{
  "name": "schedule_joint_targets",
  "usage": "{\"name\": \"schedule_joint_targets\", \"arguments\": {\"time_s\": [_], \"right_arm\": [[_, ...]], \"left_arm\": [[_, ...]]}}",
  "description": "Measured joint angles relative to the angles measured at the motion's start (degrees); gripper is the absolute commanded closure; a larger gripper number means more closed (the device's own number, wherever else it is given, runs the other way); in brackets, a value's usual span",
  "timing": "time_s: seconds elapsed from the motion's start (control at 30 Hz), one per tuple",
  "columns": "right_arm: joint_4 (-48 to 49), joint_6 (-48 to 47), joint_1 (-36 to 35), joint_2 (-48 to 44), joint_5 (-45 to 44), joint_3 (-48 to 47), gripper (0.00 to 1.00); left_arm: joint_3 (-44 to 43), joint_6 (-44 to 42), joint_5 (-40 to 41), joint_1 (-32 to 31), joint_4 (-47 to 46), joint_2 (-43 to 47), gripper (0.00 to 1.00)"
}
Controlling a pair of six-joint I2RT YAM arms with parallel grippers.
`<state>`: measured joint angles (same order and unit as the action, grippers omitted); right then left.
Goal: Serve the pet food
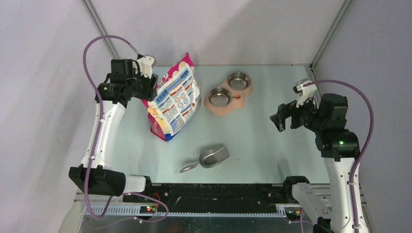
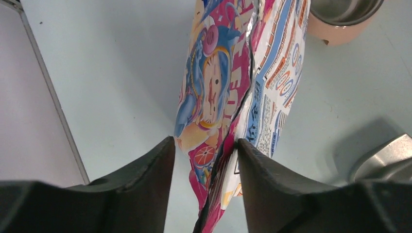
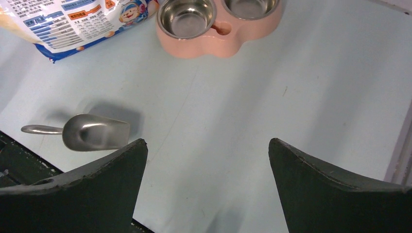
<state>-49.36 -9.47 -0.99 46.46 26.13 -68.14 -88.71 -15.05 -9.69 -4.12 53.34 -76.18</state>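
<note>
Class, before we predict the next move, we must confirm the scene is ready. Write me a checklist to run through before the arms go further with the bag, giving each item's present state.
1. Left pincer straddles the top edge of the bag: ok.
2. Firm hold on the bag: cannot tell.
3. Bag opened: cannot tell; no pet food shows.
4. Right pincer open and holding nothing: ok.
5. Scoop lying free on the table, empty: ok.
6. Both bowls of the pink feeder empty and uncovered: ok.
</note>
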Motion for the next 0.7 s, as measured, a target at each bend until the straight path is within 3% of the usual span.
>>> {"name": "schedule_joint_targets", "arguments": {"time_s": [0.03, 0.1, 0.2, 0.3, 0.7], "right_arm": [[0.0, 0.0, 0.0, 0.2, 0.4, 0.0, 0.03], [0.0, 0.0, 0.0, 0.5, 1.2, 0.0, 0.04], [0.0, 0.0, 0.0, 1.2, 2.5, 0.0, 0.05], [0.1, 0.4, 0.0, 2.5, 4.3, 0.0, 0.06], [5.3, 7.7, -4.6, 11.7, 5.5, -0.2, 0.17]], "left_arm": [[0.4, -0.1, -0.1, 0.0, -0.1, 0.0, 0.51], [2.2, -0.3, -0.9, 0.0, -0.5, 0.7, 0.73], [6.3, -1.5, -2.5, -0.4, -2.0, 2.8, 0.82], [9.3, -2.8, -3.6, -1.0, -3.1, 5.4, 0.98], [11.1, -1.3, -12.7, -1.4, 1.9, 12.3, 1.00]]}}
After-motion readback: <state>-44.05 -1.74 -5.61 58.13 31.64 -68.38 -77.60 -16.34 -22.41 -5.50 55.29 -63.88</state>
